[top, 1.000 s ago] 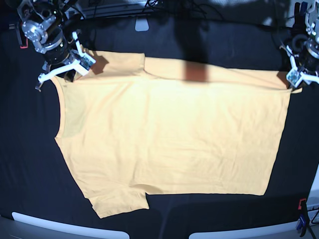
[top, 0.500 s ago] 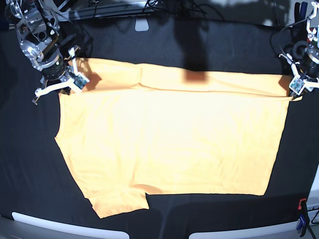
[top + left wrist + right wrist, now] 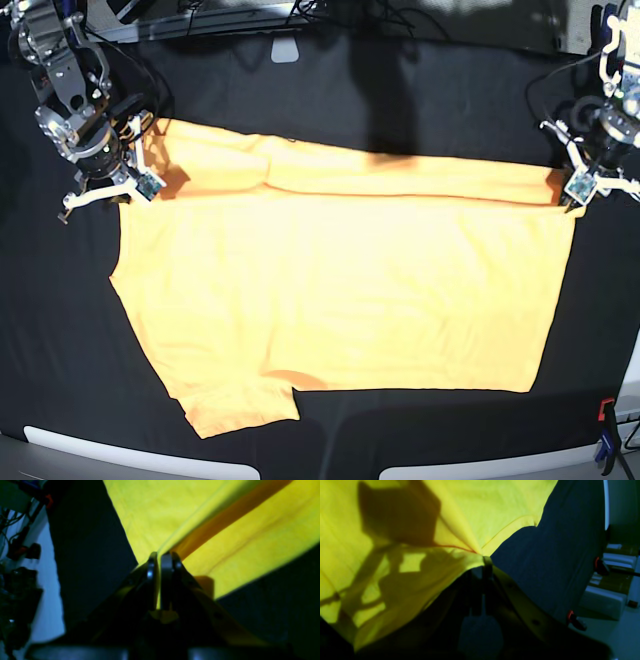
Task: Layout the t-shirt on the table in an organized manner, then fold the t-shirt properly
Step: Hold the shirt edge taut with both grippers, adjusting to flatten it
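T-shirt [image 3: 340, 290] is spread across the table [image 3: 60, 330], w/ a lengthwise fold lifted along the far edge. Left gripper [image 3: 160, 560] is clamped on the hem corner — cloth is seen pinched btwn near-touching jaws. Right gripper [image 3: 486, 560] is closed on the fabric at the opposite end, by the collar/shoulder — pulled to a peak at the tips. Bottom sleeve [image 3: 240, 400] is laid flat.

The right end effector [image 3: 487, 560] is clamped tight on a gathered corner of the t-shirt [image 3: 475, 512], whose yellow cloth fans out leftward, shadowed, over the black counter [image 3: 552, 562]; red clamps [image 3: 571, 616] line its right edge.
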